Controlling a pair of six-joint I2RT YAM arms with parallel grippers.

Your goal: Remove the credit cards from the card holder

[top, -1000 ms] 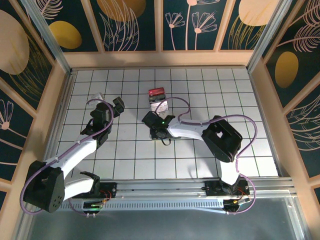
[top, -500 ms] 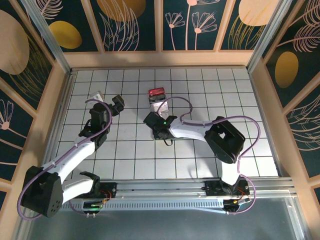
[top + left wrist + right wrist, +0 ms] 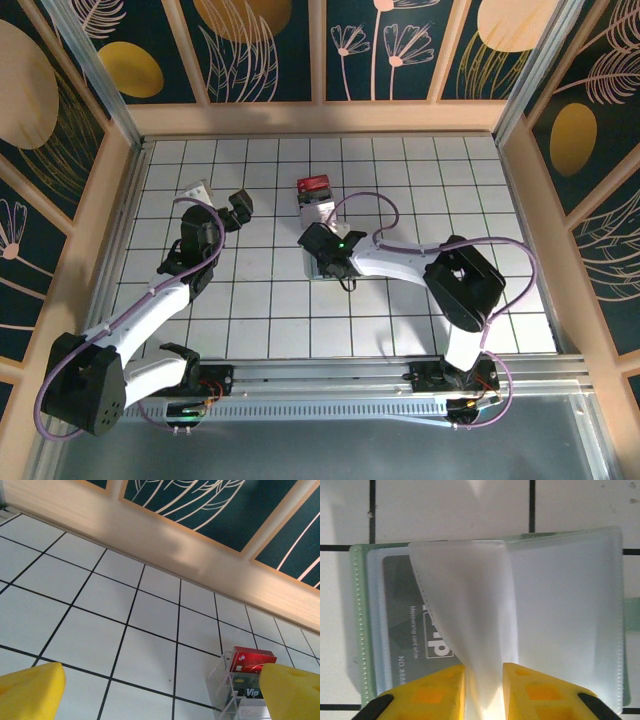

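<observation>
Whereabouts: card holder (image 3: 560, 605) lies open and flat on the desk (image 3: 450, 510), right under the right gripper (image 3: 484, 680).
Right jaws: nearly shut, and they look to be pinching one clear sleeve page (image 3: 465, 600), which arches up off the holder.
Left jaws: left gripper (image 3: 161, 690) gapes wide with nothing in it, over bare tiles near a clear rack (image 3: 235, 680) with a red card on top.
Cards: one grey card (image 3: 405, 630) sits in the left pocket; can't tell if more are tucked in.
Feel: guessing featherweight, with floppy, slick plastic sleeves; the card itself is stiff but thin.
Grab point: I'd pin the holder's edge with one arm and pinch the card's short edge wherever the pocket opens. Otherwise the whole thing probably just lifts.
</observation>
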